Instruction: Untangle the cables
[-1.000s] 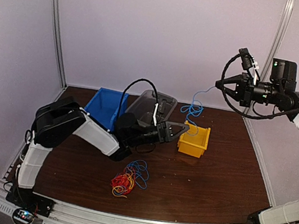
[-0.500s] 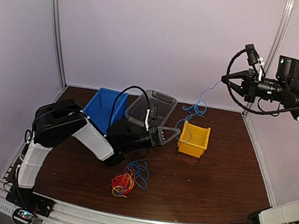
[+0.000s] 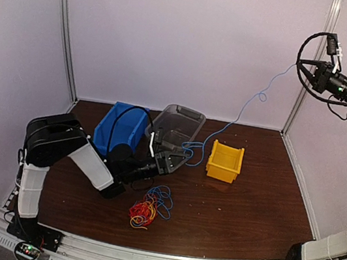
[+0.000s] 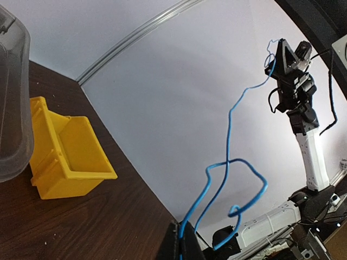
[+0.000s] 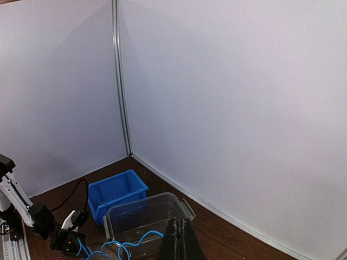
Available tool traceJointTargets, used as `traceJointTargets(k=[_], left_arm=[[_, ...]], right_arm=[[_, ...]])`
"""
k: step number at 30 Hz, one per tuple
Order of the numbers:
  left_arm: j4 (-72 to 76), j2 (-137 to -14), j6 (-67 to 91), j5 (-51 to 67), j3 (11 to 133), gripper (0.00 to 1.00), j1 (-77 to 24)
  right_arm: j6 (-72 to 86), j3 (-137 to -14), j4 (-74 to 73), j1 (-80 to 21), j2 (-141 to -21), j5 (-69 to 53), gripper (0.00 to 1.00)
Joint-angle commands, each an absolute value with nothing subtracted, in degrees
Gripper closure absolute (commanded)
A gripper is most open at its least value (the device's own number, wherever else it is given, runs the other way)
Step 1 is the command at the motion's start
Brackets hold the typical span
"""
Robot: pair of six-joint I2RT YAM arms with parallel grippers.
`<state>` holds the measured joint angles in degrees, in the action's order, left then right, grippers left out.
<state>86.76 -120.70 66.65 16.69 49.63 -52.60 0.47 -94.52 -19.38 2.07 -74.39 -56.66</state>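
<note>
Left gripper (image 3: pixel 181 154) is low over the table (image 3: pixel 250 211), just in front of the clear bin (image 3: pixel 182 119), with its jaws pressed together on one end of a blue cable (image 3: pixel 236 120). In the left wrist view the strand comes up out of the closed fingers (image 4: pixel 174 250), makes a couple of loose loops, then climbs in a wavy line. It ends at the right gripper (image 3: pixel 301 63), which is raised high by the back right corner post. That gripper's jaws are also clamped shut, and the cable's upper end meets its tip. The blue cable hangs in the air between the two arms in a slack diagonal, passing above the gap between the clear bin and the yellow bin (image 3: pixel 223 169).

The rest of the cables (image 3: pixel 148 209) lie on the table as a small tangle of red, yellow-orange and blue loops. They sit near the front, just right of the left arm's forearm and well apart from the raised strand. A blue bin (image 3: pixel 117 129) stands tilted at the back left, touching or just beside the clear bin. The yellow bin stands alone to the right of both. In the right wrist view, the blue bin and the clear bin show far below the closed fingers (image 5: pixel 187 244).
</note>
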Motion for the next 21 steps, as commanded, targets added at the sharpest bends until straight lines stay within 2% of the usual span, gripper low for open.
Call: traceJointTargets(k=[1, 6, 11, 16, 21], left_arm=[[90.8, -116.2, 65.2, 13.2, 44.7, 1.00, -52.5], [89.1, -110.2, 61.7, 10.4, 37.2, 1.00, -52.5], [83.9, -102.6, 56.6, 7.7, 34.1, 1.00, -52.3], [71.9, -94.7, 48.8, 8.0, 38.6, 1.00, -52.3], [46.2, -87.2, 35.6, 4.4, 49.7, 1.00, -52.2]], right_arm=[[5.0, -95.6, -13.6, 7.1, -74.2, -52.6, 1.00], [9.5, -96.3, -9.0, 14.7, -75.1, -53.0, 1.00], [9.6, -92.6, -5.8, 15.6, -75.1, -56.7, 1.00], [18.3, -81.7, 6.6, 13.4, -73.4, -69.5, 0.98], [11.8, -75.1, 1.6, 3.7, -71.0, -63.6, 1.00]])
